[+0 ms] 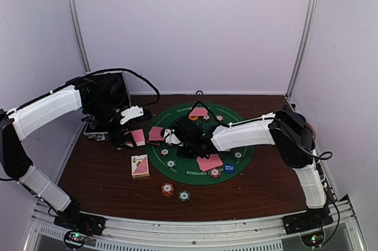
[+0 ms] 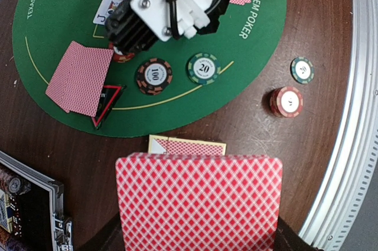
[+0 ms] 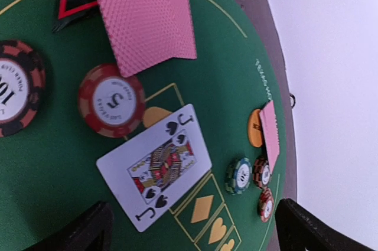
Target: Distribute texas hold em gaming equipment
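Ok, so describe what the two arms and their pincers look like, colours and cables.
The left arm and right arm have white shells over black joints, on black bases with small green and red lights. Thin black cables loop along them. The right pincer has a white block body, a black ribbed housing and dark fingers.

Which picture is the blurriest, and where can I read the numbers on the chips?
Top view: softest and far off, the red chip shows no readable number. Left wrist view: the close card looks slightly fuzzy, but the 100 chip and 20 chip read clearly. Right wrist view: the jack is slightly blurred but readable; the wall is washed-out white.
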Robot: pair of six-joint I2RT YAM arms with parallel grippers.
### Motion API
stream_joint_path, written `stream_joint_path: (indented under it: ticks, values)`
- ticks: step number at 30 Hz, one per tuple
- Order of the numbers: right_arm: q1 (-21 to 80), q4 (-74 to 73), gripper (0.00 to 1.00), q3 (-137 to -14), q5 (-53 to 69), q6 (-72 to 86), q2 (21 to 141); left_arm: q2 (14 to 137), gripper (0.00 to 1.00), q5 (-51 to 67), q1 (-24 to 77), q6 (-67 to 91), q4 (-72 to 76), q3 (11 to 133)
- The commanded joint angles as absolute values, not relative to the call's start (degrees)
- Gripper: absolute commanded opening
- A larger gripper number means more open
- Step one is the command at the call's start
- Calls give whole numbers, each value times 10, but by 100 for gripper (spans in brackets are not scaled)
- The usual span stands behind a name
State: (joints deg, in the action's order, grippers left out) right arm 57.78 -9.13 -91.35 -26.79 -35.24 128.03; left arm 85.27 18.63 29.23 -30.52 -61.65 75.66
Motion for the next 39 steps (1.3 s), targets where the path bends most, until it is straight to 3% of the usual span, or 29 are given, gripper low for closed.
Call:
stream_joint_path:
  ticks: [1,5,8,12,16,27,31,39]
  values:
    - [577,-28,99,-901,-350,-300,1224,844,0,197,288,-315,-622,777]
    - [577,-2,99,-917,-455,-239,1199,843,0,197,288,-315,-622,777]
    - [575,-34,100,-928,-459,-176,1170,843,0,197,288,-315,-622,778]
    - [549,-119,99,-928,-334,-57,1109,843,0,198,288,-314,-623,781]
    - [502,-210,100,-943,-120,103,1062,839,0,199,288,-314,-624,781]
    - [472,-153,95,-917,333,417,1065,849,0,205,288,-312,-623,789]
    - [476,-63,94,-895,424,531,1092,849,0,205,288,-311,-624,790]
    - [497,11,95,-905,480,613,1137,852,0,207,288,-310,-623,794]
